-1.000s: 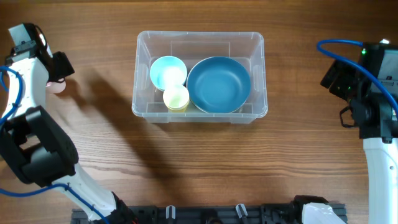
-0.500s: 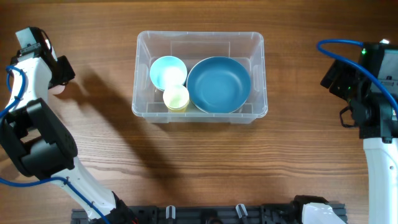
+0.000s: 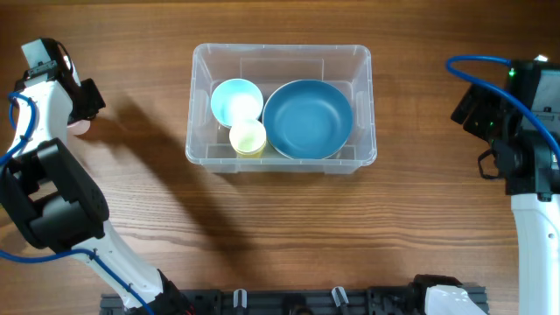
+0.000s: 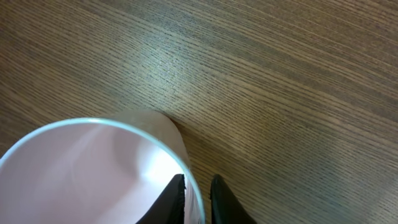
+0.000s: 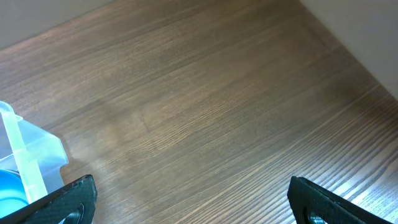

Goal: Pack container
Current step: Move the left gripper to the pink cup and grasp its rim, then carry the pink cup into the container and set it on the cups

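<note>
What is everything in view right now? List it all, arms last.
bin: one, clear plastic, middle of the table
big bowl: one, dark blue, right side inside the bin
small bowl: one, light blue, left side inside the bin
yellow cup: one, yellow, inside the bin beside the small bowl
pink cup: one, pink, far left, outside the bin
table: one, brown wood
left claw: one, black, pinching the pink cup's rim
right claw: one, black, open, right of the bin
</note>
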`<state>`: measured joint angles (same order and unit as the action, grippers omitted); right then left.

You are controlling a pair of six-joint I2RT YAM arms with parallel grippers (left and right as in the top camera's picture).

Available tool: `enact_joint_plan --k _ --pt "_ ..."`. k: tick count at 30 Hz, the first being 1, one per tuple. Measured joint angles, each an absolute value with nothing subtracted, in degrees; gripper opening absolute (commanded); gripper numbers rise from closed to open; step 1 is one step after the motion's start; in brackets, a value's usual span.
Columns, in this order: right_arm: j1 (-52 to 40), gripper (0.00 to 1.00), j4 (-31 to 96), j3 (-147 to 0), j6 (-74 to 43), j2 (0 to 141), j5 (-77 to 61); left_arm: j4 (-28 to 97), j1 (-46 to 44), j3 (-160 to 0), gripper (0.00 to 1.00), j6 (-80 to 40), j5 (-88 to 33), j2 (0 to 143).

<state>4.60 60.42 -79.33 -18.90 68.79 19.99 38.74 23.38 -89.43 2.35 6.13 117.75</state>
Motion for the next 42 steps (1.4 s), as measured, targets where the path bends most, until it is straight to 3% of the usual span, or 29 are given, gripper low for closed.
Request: enact_joint_plan --k 3,22,31,42 --pt "4.6 1.0 60.4 -79.3 -18.9 68.8 20.0 38.7 23.4 -89.4 0.04 2.9 6.1 117.8" --pt "4.6 1.0 60.4 -79.3 -18.9 68.8 20.0 38.6 21.2 -90.7 0.04 3.4 6.5 114.2" --pt "4.6 1.0 60.4 -79.3 -18.9 68.8 20.0 40.6 4.7 -93.2 0.04 0.5 1.8 94.7" --pt "4.6 1.0 60.4 -79.3 -19.1 68.8 20.0 59.2 -21.2 -93.5 0.04 -2.3 -0.9 85.3"
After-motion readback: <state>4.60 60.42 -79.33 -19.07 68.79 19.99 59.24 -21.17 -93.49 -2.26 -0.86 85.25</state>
